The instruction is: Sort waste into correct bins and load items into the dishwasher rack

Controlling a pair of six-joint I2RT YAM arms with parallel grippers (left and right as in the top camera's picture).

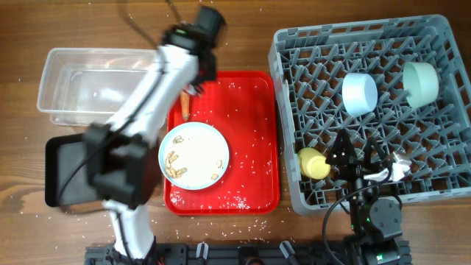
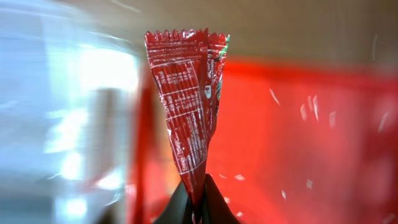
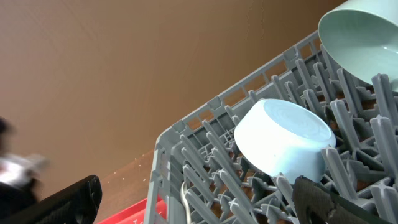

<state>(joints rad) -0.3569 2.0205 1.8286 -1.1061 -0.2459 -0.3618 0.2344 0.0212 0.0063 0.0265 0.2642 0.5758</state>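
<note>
My left gripper (image 2: pixel 198 208) is shut on the bottom tip of the red-and-white wrapper (image 2: pixel 189 93) and holds it upright over the left edge of the red tray (image 2: pixel 298 137), beside the blurred clear tub (image 2: pixel 62 124). In the overhead view the left gripper (image 1: pixel 196 82) is at the tray's far left corner, above the orange carrot (image 1: pixel 185 105). The pale plate (image 1: pixel 193 155) holds tan scraps. The grey rack (image 1: pixel 375 110) holds the blue bowl (image 1: pixel 359 93), green bowl (image 1: pixel 420 83) and yellow cup (image 1: pixel 314 163). My right gripper (image 1: pixel 353 158) is open and empty above the rack.
The clear tub (image 1: pixel 81 81) stands at the far left and the black tray (image 1: pixel 66 169) in front of it, partly under my left arm. Rice grains lie scattered on the red tray (image 1: pixel 250 125) and the table. A white piece (image 1: pixel 397 169) lies in the rack by my right gripper.
</note>
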